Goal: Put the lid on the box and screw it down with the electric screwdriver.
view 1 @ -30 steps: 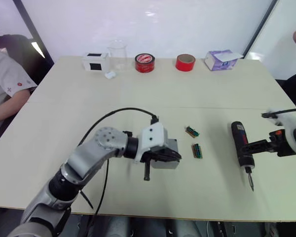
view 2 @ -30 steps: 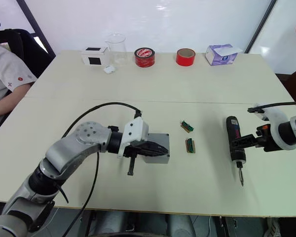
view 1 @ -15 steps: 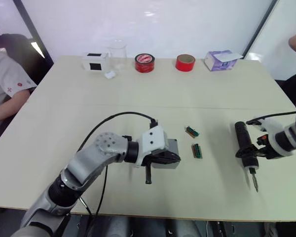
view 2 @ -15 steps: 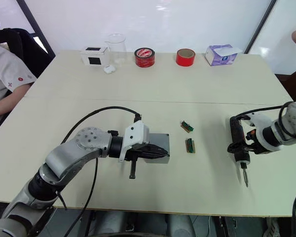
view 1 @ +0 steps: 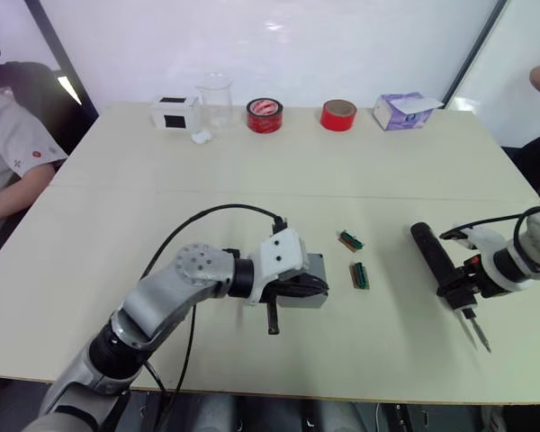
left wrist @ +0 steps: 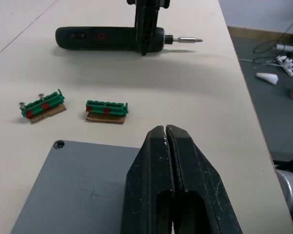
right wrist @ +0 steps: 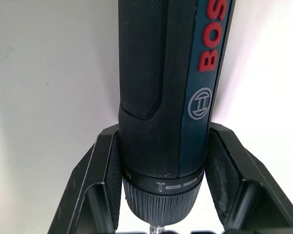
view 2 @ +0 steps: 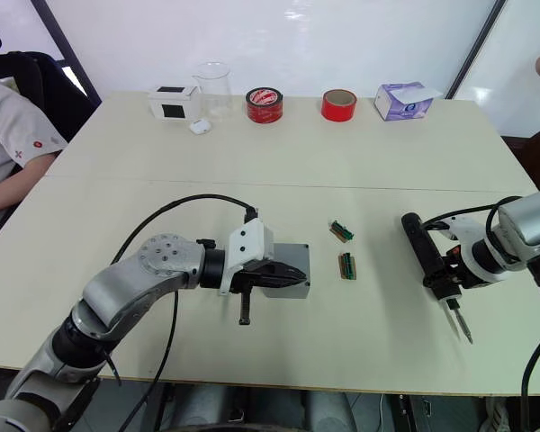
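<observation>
Left arm is bent in across the front of the table, and the left gripper sits low over the lid with its two black fingers pressed together, nothing between them. The lid is a flat matte grey square with rounded corners and a little screw hole in the corner, lying on top of the box near the middle of the table. Can't tell what's inside the box since the lid covers it.

Right arm reaches in from the right edge, and the right gripper has its fingers clamped on either side of the screwdriver, down near the ribbed collar. The screwdriver is a fat black cylinder with a grippy textured body, red lettering and a thin metal bit. It's tilted with the bit pointing toward the front edge of the table, well apart from the box.

Between box and screwdriver are two small green terminal strips on brownish backing, just beside each other.

Along the far edge: a white box, a clear glass beaker, two rolls of red tape and a purple tissue box
</observation>
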`<control>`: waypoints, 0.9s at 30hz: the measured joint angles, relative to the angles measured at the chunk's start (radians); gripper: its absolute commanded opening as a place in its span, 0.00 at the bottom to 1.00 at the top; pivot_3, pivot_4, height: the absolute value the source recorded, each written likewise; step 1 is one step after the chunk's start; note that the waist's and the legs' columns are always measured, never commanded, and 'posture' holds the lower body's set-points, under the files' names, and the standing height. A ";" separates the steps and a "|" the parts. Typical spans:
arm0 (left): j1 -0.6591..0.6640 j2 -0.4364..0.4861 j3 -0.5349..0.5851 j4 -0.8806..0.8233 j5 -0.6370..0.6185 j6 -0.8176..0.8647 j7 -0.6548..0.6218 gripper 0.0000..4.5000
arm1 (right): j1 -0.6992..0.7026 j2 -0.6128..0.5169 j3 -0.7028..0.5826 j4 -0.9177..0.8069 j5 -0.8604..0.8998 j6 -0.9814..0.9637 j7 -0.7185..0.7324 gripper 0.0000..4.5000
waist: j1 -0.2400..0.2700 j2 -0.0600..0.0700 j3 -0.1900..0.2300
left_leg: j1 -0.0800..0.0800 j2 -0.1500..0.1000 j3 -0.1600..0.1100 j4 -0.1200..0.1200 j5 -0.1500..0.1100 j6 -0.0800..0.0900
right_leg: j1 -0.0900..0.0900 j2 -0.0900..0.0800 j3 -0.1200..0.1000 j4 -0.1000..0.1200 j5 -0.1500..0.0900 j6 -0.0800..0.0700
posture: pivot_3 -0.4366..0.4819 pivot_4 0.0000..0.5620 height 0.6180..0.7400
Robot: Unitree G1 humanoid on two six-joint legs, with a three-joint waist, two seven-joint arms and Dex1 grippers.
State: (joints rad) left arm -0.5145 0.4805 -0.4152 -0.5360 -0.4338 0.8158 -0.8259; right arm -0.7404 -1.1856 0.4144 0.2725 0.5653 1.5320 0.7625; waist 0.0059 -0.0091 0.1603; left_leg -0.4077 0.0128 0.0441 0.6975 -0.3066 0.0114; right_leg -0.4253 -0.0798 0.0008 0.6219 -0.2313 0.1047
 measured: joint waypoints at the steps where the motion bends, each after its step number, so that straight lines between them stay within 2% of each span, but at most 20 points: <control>1: 0.000 0.000 0.000 0.000 -0.003 0.000 -0.001 0.00 | -0.002 0.007 -0.001 0.010 -0.009 -0.001 0.005 0.39 | 0.000 -0.001 -0.001 | 0.000 0.000 0.000 0.000 0.000 0.000 | 0.001 0.000 0.000 -0.001 -0.001 -0.001 | 0.48 0.27 1.00; 4: 0.000 0.009 0.003 0.003 -0.011 -0.001 -0.009 0.00 | -0.039 0.042 0.005 0.090 -0.050 -0.047 0.036 0.39 | -0.009 -0.005 -0.002 | 0.001 0.000 0.001 0.000 0.000 0.000 | 0.003 0.000 0.000 -0.005 0.001 -0.003 | 0.48 0.27 1.00; 7: -0.004 0.023 0.011 0.018 -0.013 -0.005 -0.022 0.00 | -0.111 0.102 -0.016 0.214 -0.112 -0.148 0.022 0.39 | -0.022 -0.002 0.000 | 0.001 -0.001 0.006 0.001 0.000 0.000 | 0.002 -0.002 0.004 -0.006 0.005 0.000 | 0.48 0.27 1.00; 9: -0.015 0.031 0.029 0.049 -0.014 -0.018 -0.038 0.00 | -0.191 0.175 -0.145 0.333 -0.123 -0.267 -0.039 0.39 | -0.026 0.005 0.004 | 0.000 -0.001 0.009 0.000 0.000 0.000 | -0.002 -0.001 0.008 -0.006 0.006 0.002 | 0.48 0.27 1.00; 10: -0.023 0.034 0.043 0.070 -0.015 -0.020 -0.047 0.00 | -0.219 0.212 -0.250 0.363 -0.109 -0.336 -0.073 0.39 | -0.025 0.008 0.006 | -0.001 -0.002 0.010 -0.001 0.000 0.000 | -0.004 0.000 0.009 -0.005 0.008 0.006 | 0.48 0.27 1.00; 12: -0.044 0.039 0.066 0.107 -0.017 -0.022 -0.059 0.00 | -0.258 0.264 -0.437 0.346 -0.051 -0.428 -0.110 0.39 | -0.019 0.010 0.006 | -0.001 -0.001 0.008 -0.003 0.000 0.000 | -0.005 0.002 0.009 -0.003 0.009 0.009 | 0.48 0.27 1.00; 15: -0.050 0.060 0.094 0.145 -0.029 -0.039 -0.090 0.00 | -0.179 0.385 -0.714 0.107 0.056 -0.548 -0.182 0.39 | -0.005 0.008 0.005 | -0.002 0.002 0.005 -0.009 0.001 -0.001 | -0.005 0.005 0.004 -0.006 0.007 0.007 | 0.48 0.27 1.00; 18: -0.054 0.081 0.100 0.185 -0.030 -0.041 -0.118 0.00 | -0.050 0.558 -0.888 -0.149 0.235 -0.504 -0.267 0.39 | 0.008 0.008 0.005 | -0.002 0.002 0.005 -0.013 0.004 -0.007 | -0.005 0.002 0.004 -0.008 0.007 0.007 | 0.48 0.27 1.00; 22: -0.061 0.105 0.109 0.241 -0.018 -0.062 -0.143 0.00 | 0.099 0.713 -0.931 -0.380 0.431 -0.440 -0.327 0.39 | 0.007 0.009 0.006 | -0.002 -0.001 0.007 -0.012 0.003 -0.004 | -0.005 -0.003 0.006 -0.008 0.008 0.008 | 0.48 0.27 1.00; 27: -0.085 0.098 0.109 0.301 0.007 -0.090 -0.156 0.00 | 0.199 0.739 -0.889 -0.620 0.478 -0.496 -0.342 0.39 | 0.005 0.009 0.006 | -0.001 -0.003 0.006 -0.009 0.002 -0.003 | -0.003 -0.002 0.006 -0.008 0.008 0.008 | 0.48 0.27 1.00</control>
State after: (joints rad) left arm -0.5998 0.5786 -0.3058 -0.2353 -0.4263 0.7258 -0.9823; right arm -0.5415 -0.4464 -0.4746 -0.3477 1.0434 1.0364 0.4209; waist 0.0114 -0.0003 0.1659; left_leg -0.4089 0.0096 0.0499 0.6885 -0.3046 0.0082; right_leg -0.4285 -0.0823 0.0066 0.6136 -0.2234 0.1129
